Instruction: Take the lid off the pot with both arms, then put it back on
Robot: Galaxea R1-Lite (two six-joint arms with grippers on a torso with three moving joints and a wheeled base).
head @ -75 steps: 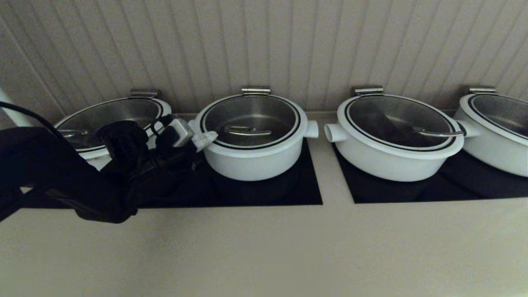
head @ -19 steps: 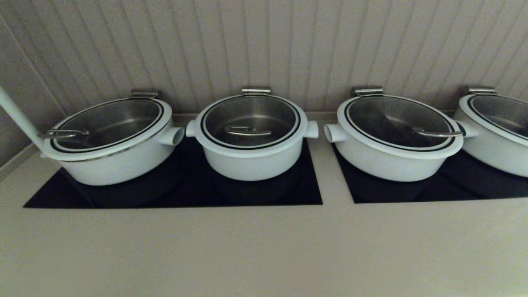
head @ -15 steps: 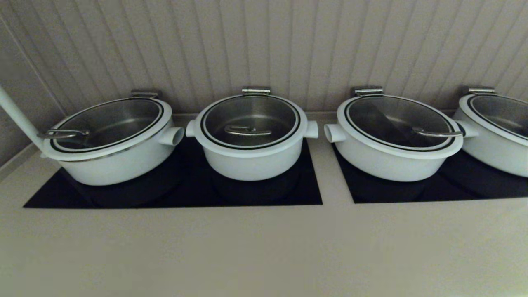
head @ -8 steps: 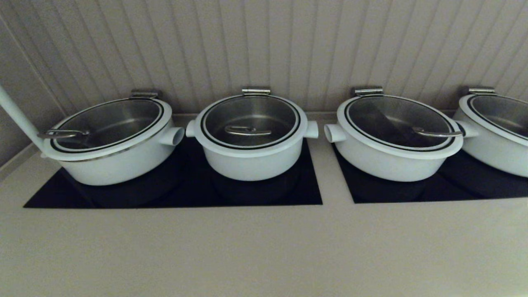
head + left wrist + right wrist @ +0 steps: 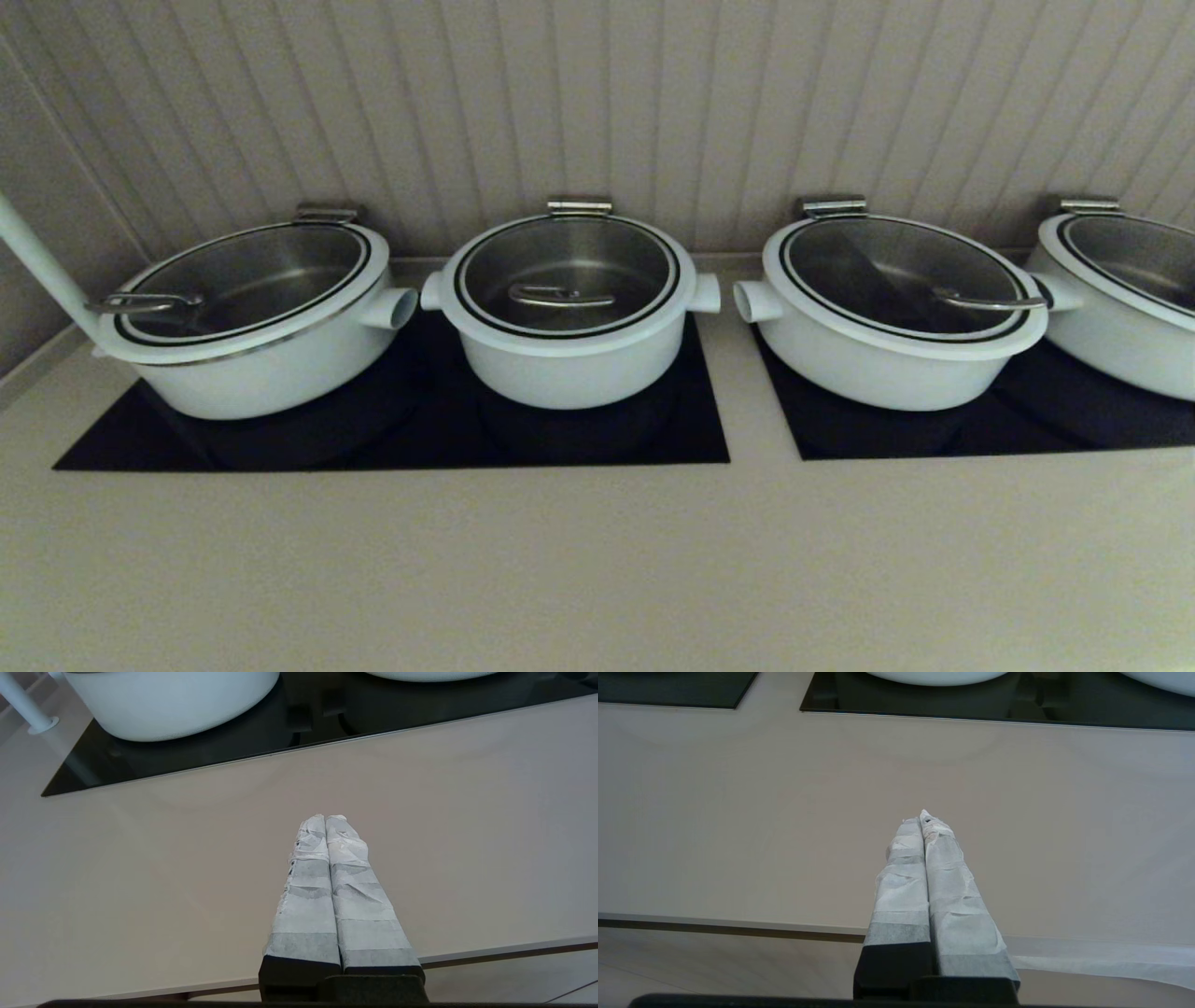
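Observation:
The pot (image 5: 569, 359) is white, wide and shallow, with two stubby side knobs, second from the left on a black cooktop. The lid (image 5: 567, 271), glass with a white rim and a curved steel bar handle (image 5: 558, 298), sits closed on it. Neither arm shows in the head view. My left gripper (image 5: 325, 817) is shut and empty over the beige counter near its front edge. My right gripper (image 5: 920, 817) is shut and empty over the counter as well.
More white pots with glass lids stand at the left (image 5: 252, 317), right (image 5: 896, 308) and far right (image 5: 1130, 289). Two black cooktops (image 5: 411, 420) lie in the beige counter (image 5: 597, 560). A ribbed wall runs behind. A white pole (image 5: 37, 266) leans at far left.
Five seconds ago my left arm reached in by the pot's left knob; it has since drawn back out of the head view. Over the last second nothing has moved.

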